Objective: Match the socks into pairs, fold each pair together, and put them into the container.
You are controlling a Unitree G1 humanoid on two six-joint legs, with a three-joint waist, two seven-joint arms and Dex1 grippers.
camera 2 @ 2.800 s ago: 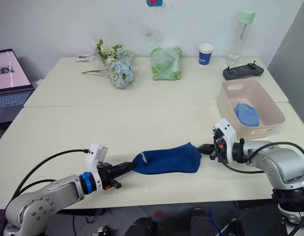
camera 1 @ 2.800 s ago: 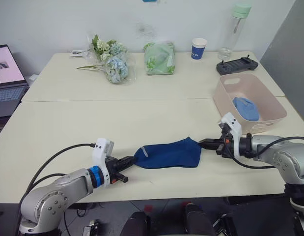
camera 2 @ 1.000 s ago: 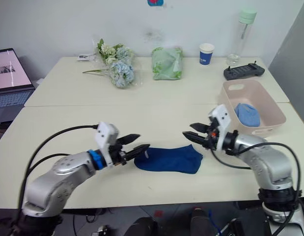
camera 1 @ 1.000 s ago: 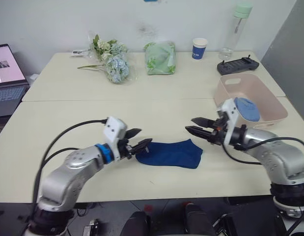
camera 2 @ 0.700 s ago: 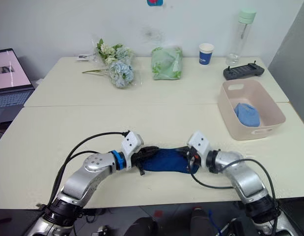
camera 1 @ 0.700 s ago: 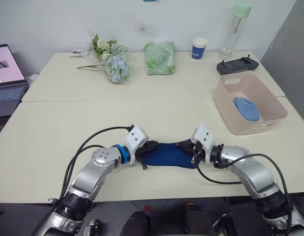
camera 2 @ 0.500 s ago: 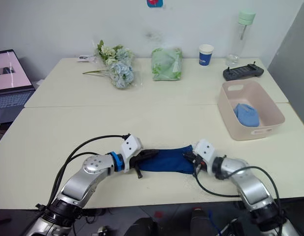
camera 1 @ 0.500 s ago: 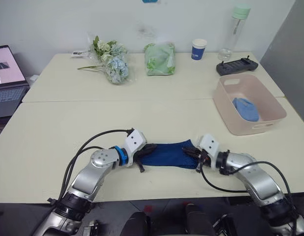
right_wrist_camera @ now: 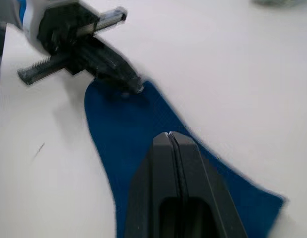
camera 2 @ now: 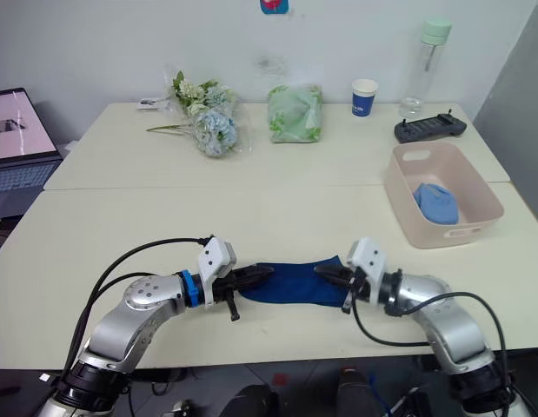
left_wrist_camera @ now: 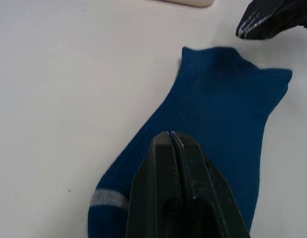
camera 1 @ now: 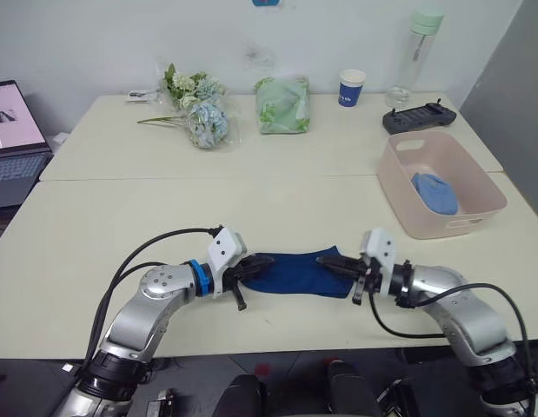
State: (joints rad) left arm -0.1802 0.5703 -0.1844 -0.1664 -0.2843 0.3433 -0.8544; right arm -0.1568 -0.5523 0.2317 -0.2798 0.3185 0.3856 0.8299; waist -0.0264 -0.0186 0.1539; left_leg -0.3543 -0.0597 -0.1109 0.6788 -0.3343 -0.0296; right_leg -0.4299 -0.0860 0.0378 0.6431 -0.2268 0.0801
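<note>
Both arms have moved slightly apart with fingers shut over the last second. The left gripper [camera 1: 262,269] now sits closed over the toe end of the navy sock [camera 1: 296,272], and the right gripper [camera 1: 328,262] is closed over its cuff end. The sock lies flatter and more stretched between them than when they had bunched in on it, and a little shorter than at the start.

Cream table [camera 1: 121,217]: navy sock [camera 1: 295,271], pink container [camera 1: 477,217], flowers [camera 1: 199,109], green bag [camera 1: 283,102], cup [camera 1: 351,87], perhaps remote [camera 1: 418,115].
</note>
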